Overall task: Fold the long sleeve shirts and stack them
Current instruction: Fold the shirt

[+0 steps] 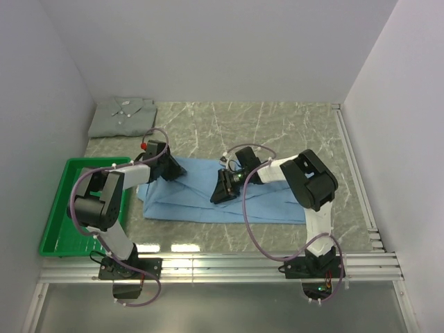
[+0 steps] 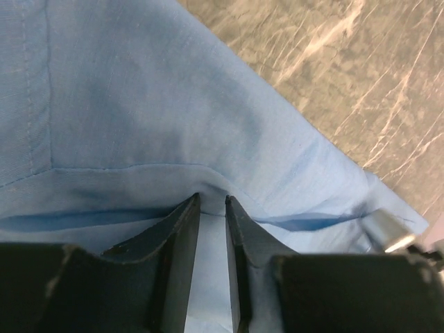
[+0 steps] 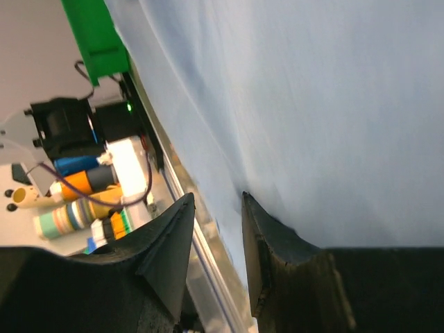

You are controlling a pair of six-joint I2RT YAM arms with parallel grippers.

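Light blue shirt [image 1: 208, 201] lay spread on the marbled counter [image 1: 277, 125], in the middle of the top view. It was partly folded, with creases running along its length and its lower edge well clear of the metal rail at the bottom of the frame. The second shirt, the pale grey-green shirt [image 1: 123, 116], was in the upper left of the top view. It was already folded to a small rectangle, with the collar and buttons facing up, and it lay well apart from the blue one. A green tray [image 1: 52, 236] stood at the left side of the frame, just beside the left arm.

The left tool [image 2: 212, 200] was at the upper left corner of the light blue shirt. In the left wrist view its fingers [image 2: 182, 229] stood almost together, with only a narrow slit between them. The blue cloth showed through this slit, but the tool was opening, not clenched on the cloth.

The right tool [image 3: 216, 198] was over the middle of the same shirt, pointing to the lower left in the top view. In the right wrist view its fingers stood a little apart, and the edge of the blue cloth met the tip of one finger. I could not tell if cloth was pinched between them.
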